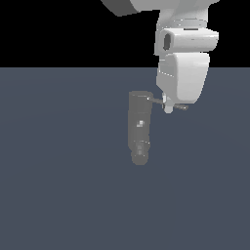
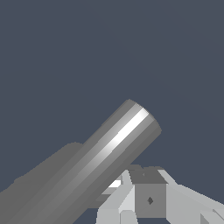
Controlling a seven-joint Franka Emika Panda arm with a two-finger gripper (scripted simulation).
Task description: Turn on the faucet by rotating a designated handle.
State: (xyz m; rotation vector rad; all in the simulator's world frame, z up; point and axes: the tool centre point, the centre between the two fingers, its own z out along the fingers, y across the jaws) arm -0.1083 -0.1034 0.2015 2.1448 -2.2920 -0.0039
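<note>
Dark slate floor (image 1: 58,195), glossy grey faucet (image 1: 139,127), thin handle (image 1: 155,101)

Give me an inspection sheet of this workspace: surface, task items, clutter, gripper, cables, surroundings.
Surface: flat blue-grey floor, bare where it shows.
Faucet: grey glossy cylinder with a narrower rounded tip toward the bottom of the exterior view; white highlights on its body.
Handle: thin grey rod projecting from the faucet's top toward the exterior view's right.
Clutter: nothing seen.
Gripper: white, at the handle's outer stretch; one of the fingers overlaps the rod. Open or shut cannot be told.
Cables: nothing seen.
Surroundings: black background above the floor; nothing else seen.
</note>
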